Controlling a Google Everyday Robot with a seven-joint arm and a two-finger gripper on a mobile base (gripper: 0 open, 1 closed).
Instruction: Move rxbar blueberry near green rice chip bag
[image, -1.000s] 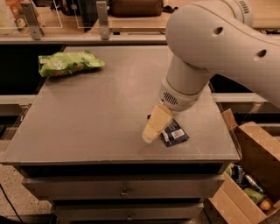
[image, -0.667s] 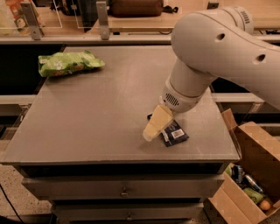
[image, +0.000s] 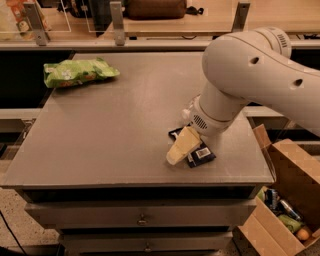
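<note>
- The small flat dark navy snack-bar wrapper with a white label patch, the rxbar blueberry (image: 201, 154), lies flat near the front right edge of the grey rectangular tabletop (image: 115, 130).
- The robot's cream-tipped gripper (image: 181, 147), at the end of a bulky white arm (image: 250, 75), sits low over the bar and covers its middle. Navy wrapper shows on both sides of the tool.
- Whether the tool is spread, pressed together or already pinching the bar cannot be told from this angle. It may be touching the wrapper, but contact is not clear.
- The crinkled bright green puffy snack bag with white and orange-red markings, the green rice chip bag (image: 77, 72), lies at the far left corner of the table, well apart from the bar.
- Handling, as a judgement: the bar looks light, thin and fairly stiff, with a slick foil skin that could slide on the smooth top. A pinch across its narrow width, near the middle, seems the surest hold. Lying so flat, it leaves little edge to catch.
- Count: one bar, one green bag, one gripper.
- Beside the table on the floor at right stands one open brown cardboard box (image: 295, 165) holding a few cans and other small items, too jumbled to count.
</note>
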